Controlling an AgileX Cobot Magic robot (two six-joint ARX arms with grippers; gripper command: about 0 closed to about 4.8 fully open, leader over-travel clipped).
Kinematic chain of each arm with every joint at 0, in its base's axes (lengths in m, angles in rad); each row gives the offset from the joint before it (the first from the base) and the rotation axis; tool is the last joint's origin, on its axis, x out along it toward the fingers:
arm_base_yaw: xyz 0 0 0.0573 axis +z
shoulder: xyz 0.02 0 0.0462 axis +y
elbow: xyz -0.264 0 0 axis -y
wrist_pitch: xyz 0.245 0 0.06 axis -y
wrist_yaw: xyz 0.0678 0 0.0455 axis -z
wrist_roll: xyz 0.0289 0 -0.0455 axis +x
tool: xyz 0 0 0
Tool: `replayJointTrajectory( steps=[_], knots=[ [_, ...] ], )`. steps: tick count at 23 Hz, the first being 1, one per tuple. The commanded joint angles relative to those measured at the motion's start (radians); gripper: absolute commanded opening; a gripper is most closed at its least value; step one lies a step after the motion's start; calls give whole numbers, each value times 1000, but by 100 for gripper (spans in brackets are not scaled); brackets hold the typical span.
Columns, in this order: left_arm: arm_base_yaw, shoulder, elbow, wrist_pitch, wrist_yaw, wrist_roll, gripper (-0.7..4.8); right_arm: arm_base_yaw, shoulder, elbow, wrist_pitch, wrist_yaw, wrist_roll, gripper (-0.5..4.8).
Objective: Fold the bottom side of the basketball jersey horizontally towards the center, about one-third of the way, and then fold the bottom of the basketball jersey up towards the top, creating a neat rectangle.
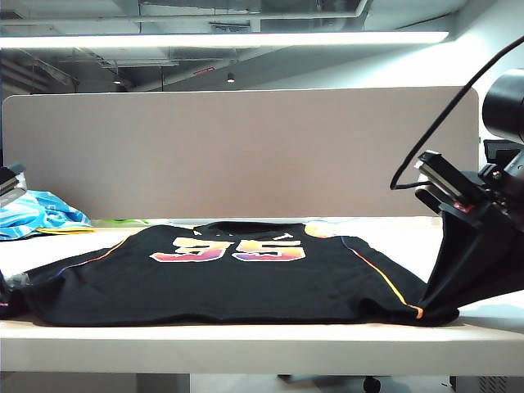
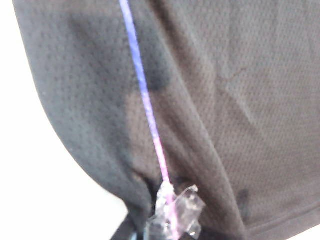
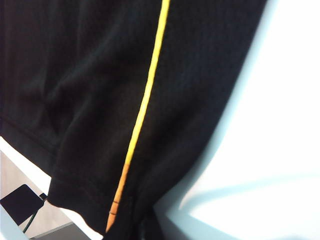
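Note:
The black basketball jersey (image 1: 246, 282) lies flat on the white table with its number 35 (image 1: 229, 249) facing up. Its near right corner is still down at the table, with my right gripper (image 1: 447, 218) shut on it. In the right wrist view the yellow-orange side stripe (image 3: 142, 110) runs down to the bunched hem, and the fabric hides the fingers. In the left wrist view my left gripper (image 2: 172, 217), its fingertips wrapped in clear tape, is shut on the jersey's (image 2: 240, 100) edge at the end of the purple-pink stripe (image 2: 150, 115). That corner is at the far left of the exterior view.
A light blue and white patterned cloth (image 1: 37, 214) lies at the back left of the table. A beige partition (image 1: 246, 147) stands behind the table. The table's front edge (image 1: 246, 336) runs just below the jersey's hem. Bare white tabletop (image 1: 393, 233) shows at the back right.

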Motion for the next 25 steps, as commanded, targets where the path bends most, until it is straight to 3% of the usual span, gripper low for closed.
replayJointTrajectory(
  steps=[1, 4, 6, 10, 14, 17, 20, 25],
  knots=[
    [-4, -14, -28, -147, -129, 19, -6, 1, -32, 0, -45, -1, -7, -7],
    [-64, -189, -29, -258, -249, 12, -6, 2, -165, 0, -188, 1, -49, -7],
    [-157, -390, -28, -261, -229, -131, -6, 6, -300, 0, -279, -2, -57, -7],
    [-323, -637, -29, -323, -232, -315, -6, 21, -537, 0, -429, -2, -41, -7],
    [-458, -818, -29, -452, -297, -413, -6, 28, -718, 0, -579, 4, -34, -7],
    [-596, -1036, -28, -597, -358, -551, -6, 28, -900, 0, -714, 32, -3, -7],
    [-628, -1172, -28, -648, -398, -630, -6, 27, -1006, 1, -715, 87, 58, -7],
    [-626, -1164, -28, -450, -531, -615, -6, 25, -939, 16, -432, 164, 111, -7]
  ],
)
